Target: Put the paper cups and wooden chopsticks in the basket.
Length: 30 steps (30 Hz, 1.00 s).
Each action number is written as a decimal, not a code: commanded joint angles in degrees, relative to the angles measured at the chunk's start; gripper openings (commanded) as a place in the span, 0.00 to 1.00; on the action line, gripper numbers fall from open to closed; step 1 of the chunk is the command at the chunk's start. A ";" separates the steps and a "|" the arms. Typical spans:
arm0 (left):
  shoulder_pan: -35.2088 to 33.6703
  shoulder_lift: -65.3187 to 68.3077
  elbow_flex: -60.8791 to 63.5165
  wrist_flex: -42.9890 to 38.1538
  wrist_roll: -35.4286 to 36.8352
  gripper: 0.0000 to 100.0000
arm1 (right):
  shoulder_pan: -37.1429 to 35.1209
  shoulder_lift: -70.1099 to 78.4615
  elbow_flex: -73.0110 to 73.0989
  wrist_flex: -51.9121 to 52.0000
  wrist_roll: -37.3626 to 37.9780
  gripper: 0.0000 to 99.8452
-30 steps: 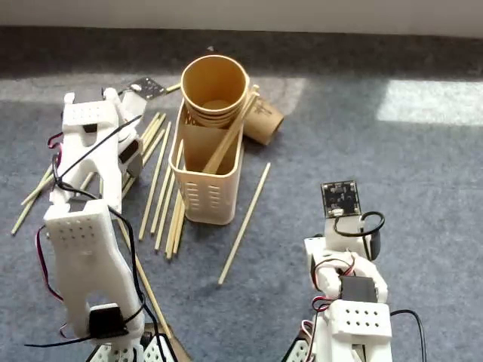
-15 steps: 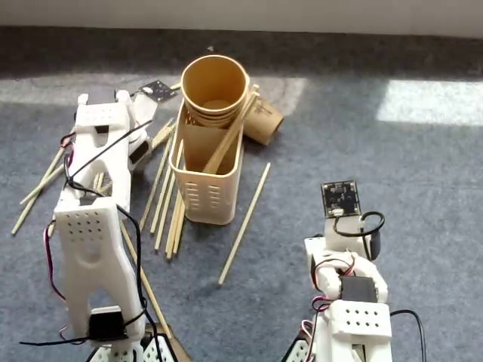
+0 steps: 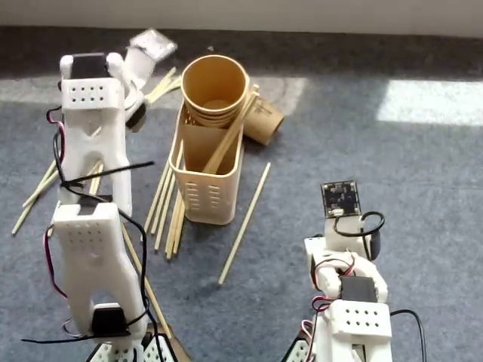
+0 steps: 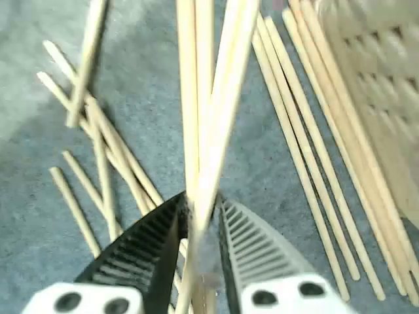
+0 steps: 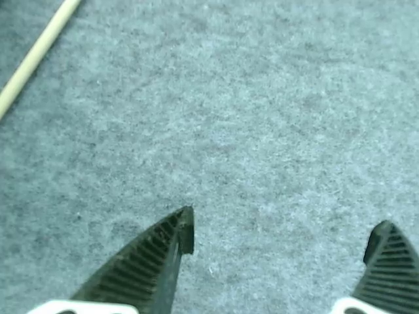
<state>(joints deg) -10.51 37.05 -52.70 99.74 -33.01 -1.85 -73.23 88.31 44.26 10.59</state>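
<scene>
The left tool (image 4: 201, 199) is clamping several chopsticks (image 4: 209, 98); the right tool (image 5: 281, 235) is gaping, empty. Releasing is safest while the tips are pointing into the basket (image 3: 204, 200).

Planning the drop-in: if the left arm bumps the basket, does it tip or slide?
Probably tips: the basket is tall and narrow, with the cup stack rising above its rim. It looks like light perforated plastic, so even a glancing nudge may shift it on the carpet.
</scene>
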 commanded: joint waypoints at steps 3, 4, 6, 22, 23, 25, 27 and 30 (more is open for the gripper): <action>4.70 -16.22 -13.49 1.14 10.29 0.00 | 0.48 -0.57 -0.31 -1.01 0.79 0.39; 5.85 -18.15 -14.73 1.14 11.60 0.00 | 0.48 -0.57 -0.31 -1.01 0.79 0.39; 8.84 -21.76 -17.36 1.14 14.24 0.00 | 0.48 -0.57 -0.31 -1.01 0.79 0.39; 26.86 -30.20 -25.89 -6.15 30.07 0.00 | 0.48 -0.57 -0.31 -1.01 0.70 0.39; 26.95 -30.20 -25.89 -6.24 30.15 0.00 | 0.48 -0.57 -0.31 -1.01 0.70 0.39; 27.12 -30.20 -25.89 -6.51 30.24 0.00 | 0.48 -0.57 -0.31 -1.01 0.70 0.39; 27.12 -30.11 -25.80 -6.15 32.00 0.00 | 0.48 -0.57 -0.31 -1.01 0.70 0.39; 26.77 -28.44 -24.57 -6.15 34.73 0.00 | 0.48 -0.57 -0.31 -1.01 0.70 0.39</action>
<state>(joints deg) 16.04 8.40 -77.58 94.55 -1.36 -1.85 -73.23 88.31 44.26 10.59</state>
